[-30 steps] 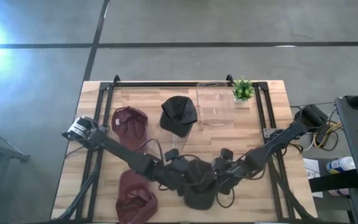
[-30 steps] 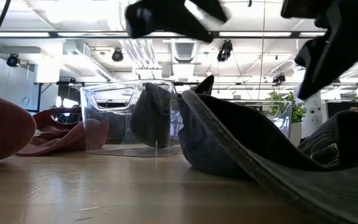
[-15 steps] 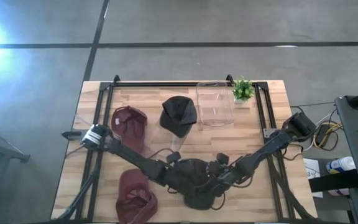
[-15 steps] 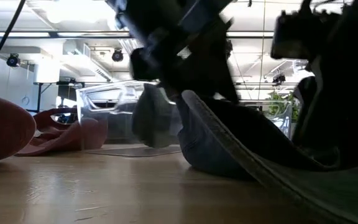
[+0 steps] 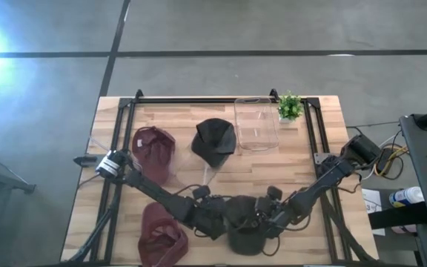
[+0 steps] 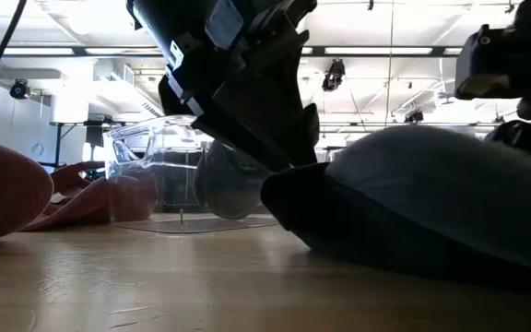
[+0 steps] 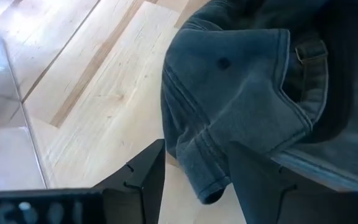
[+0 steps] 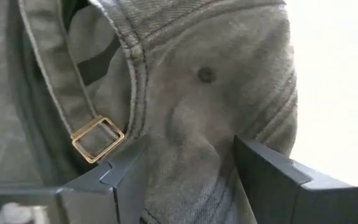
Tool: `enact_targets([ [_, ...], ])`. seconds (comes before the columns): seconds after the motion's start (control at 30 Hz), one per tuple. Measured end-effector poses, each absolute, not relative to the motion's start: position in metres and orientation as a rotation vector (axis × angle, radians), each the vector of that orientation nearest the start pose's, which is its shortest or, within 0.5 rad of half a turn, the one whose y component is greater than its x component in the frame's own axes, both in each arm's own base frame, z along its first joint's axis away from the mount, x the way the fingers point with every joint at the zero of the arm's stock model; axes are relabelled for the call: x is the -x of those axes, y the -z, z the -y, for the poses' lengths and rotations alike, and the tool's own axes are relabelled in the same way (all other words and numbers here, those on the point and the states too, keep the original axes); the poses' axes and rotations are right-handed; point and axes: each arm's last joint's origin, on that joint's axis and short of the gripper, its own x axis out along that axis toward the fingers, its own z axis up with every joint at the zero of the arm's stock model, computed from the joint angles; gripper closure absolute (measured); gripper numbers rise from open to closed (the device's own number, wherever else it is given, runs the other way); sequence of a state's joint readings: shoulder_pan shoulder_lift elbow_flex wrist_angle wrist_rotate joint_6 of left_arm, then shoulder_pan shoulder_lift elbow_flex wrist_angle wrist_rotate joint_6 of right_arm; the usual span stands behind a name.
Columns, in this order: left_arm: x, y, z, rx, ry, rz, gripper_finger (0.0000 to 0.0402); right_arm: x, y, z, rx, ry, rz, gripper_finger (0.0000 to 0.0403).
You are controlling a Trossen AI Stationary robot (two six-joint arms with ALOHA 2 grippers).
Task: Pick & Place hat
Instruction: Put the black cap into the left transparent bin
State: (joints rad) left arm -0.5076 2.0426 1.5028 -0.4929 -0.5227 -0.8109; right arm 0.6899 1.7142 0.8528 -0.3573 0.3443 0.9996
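Hat: the dark grey cap [image 5: 243, 230] lies near the front edge of the desk [image 5: 313, 159], about in the middle of that edge, between the two arms.
Other hats: a second dark cap [image 5: 213, 141] lies toward the back of the desk; one maroon cap [image 5: 153, 148] is near the left edge and another maroon cap [image 5: 161, 231] is at the front left corner.
Container: a clear plastic box [image 5: 256, 123] stands at the back edge, just beside a small green plant [image 5: 290, 107]; I judge it is the likely place for the hat.
Left tool: the left tool [image 7: 194, 180] stands wide, with a fold of the cap's rim between its fingers; the cloth is not pinched.
Right tool: the right tool [image 8: 185, 171] also stands wide, with the crown cloth between its fingers, close to the brass buckle [image 8: 98, 138] of the back strap; it has no firm hold either.
Handling: the cap looks light and soft; the washed cotton folds and collapses, so it is neither fragile nor slippery, but it will sag and hang down when lifted.
Where to hold: I judge the stitched rim or the stiffer brim is best, because a doubled seam gives the fingers something thick; the thin strap could slide out.
Risk: a one-sided hold may let the crown droop and catch on the box wall.
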Motion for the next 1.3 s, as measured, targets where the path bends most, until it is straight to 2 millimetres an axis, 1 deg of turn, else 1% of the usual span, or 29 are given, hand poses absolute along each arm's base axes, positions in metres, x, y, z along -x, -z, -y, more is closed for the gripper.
enact_targets([
  [0.07,-0.383,-0.186,0.196,0.259,-0.358,-0.806,0.0235,-0.233,-0.13,-0.18,-0.285,0.242,-1.067,0.0179],
  [0.13,-0.385,-0.192,0.198,0.27,-0.353,-0.79,0.0235,-0.233,-0.134,-0.179,-0.286,0.234,-1.06,0.0179],
  [0.2,-0.39,-0.203,0.201,0.274,-0.343,-0.754,0.0235,-0.232,-0.139,-0.179,-0.298,0.225,-1.046,0.0179],
  [0.37,-0.403,-0.242,0.206,0.218,-0.321,-0.628,0.0235,-0.232,-0.148,-0.178,-0.296,0.196,-1.022,0.0179],
  [0.43,-0.408,-0.251,0.203,0.211,-0.321,-0.583,0.0235,-0.232,-0.148,-0.178,-0.277,0.186,-1.023,0.0179],
  [0.5,-0.414,-0.253,0.2,0.244,-0.297,-0.546,0.0235,-0.232,-0.15,-0.178,-0.261,0.185,-1.009,0.0179],
  [0.57,-0.42,-0.248,0.199,0.294,-0.261,-0.524,0.0235,-0.232,-0.154,-0.178,-0.242,0.17,-0.993,0.0179],
  [0.63,-0.427,-0.238,0.202,0.316,-0.239,-0.511,0.0235,-0.23,-0.16,-0.177,-0.221,0.165,-0.971,0.0179],
  [0.7,-0.431,-0.225,0.206,0.31,-0.232,-0.526,0.0235,-0.227,-0.167,-0.173,-0.199,0.181,-0.95,0.0179],
  [0.83,-0.437,-0.205,0.214,0.309,-0.184,-0.579,0.0235,-0.219,-0.177,-0.166,-0.169,0.205,-0.956,0.0179],
  [0.97,-0.439,-0.183,0.22,0.295,-0.169,-0.627,0.0235,-0.216,-0.176,-0.164,-0.158,0.209,-0.967,0.0179],
  [1.13,-0.445,-0.154,0.225,0.381,-0.15,-0.703,0.0235,-0.215,-0.171,-0.164,-0.158,0.22,-0.977,0.0179],
  [1.2,-0.447,-0.141,0.228,0.389,-0.147,-0.733,0.0235,-0.216,-0.17,-0.164,-0.157,0.222,-0.979,0.0179],
  [1.3,-0.448,-0.135,0.232,0.389,-0.157,-0.744,0.0235,-0.216,-0.17,-0.164,-0.162,0.225,-0.977,0.0179],
])
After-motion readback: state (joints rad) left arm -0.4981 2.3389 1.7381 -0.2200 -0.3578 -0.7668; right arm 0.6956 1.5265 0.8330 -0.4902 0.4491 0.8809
